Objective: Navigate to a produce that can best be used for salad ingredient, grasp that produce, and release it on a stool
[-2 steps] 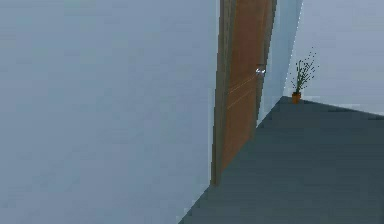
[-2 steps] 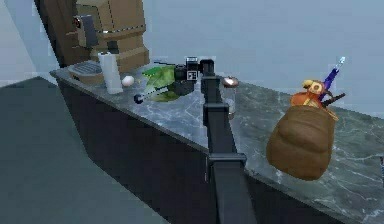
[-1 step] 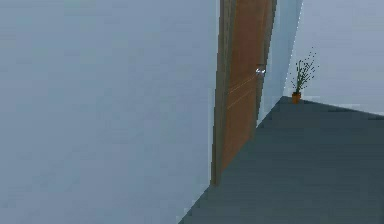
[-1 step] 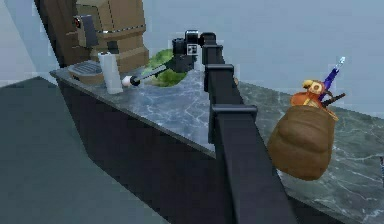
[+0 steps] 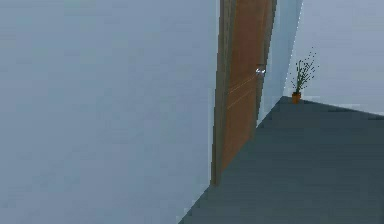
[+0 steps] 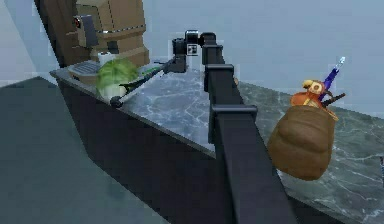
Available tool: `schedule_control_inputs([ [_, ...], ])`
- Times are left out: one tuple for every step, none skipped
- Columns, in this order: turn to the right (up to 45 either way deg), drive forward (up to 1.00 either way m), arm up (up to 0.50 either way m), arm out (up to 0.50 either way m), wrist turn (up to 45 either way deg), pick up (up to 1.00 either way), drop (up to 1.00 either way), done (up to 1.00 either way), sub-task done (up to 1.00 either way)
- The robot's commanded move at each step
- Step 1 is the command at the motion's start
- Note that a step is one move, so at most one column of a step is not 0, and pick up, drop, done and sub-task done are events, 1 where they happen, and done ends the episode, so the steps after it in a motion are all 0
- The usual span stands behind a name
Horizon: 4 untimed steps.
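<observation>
No writing, label, number or sign can be read anywhere, neither on the wooden door (image 5: 245, 80) nor on anything standing on the desk (image 6: 172, 106).

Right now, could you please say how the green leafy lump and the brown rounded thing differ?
The green leafy lump is ruffled, the brown rounded thing smooth. The lump lies at the arm side view's left, the brown thing at its right. Both rest on the counter.
</observation>
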Motion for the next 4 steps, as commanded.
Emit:
schedule_control_inputs([
  [0.0, 0.0, 0.0, 0.0, -36.0, 0.0, 0.0, 0.0, 0.0],
  [0.0, 0.0, 0.0, -0.48, 0.0, 0.0, 0.0, 0.0, 0.0],
  [39.0, 0.0, 0.0, 0.0, 0.0, 0.0, 0.0, 0.0, 0.0],
  [0.0, 1.0, 0.0, 0.0, 0.0, 0.0, 0.0, 0.0, 0.0],
])
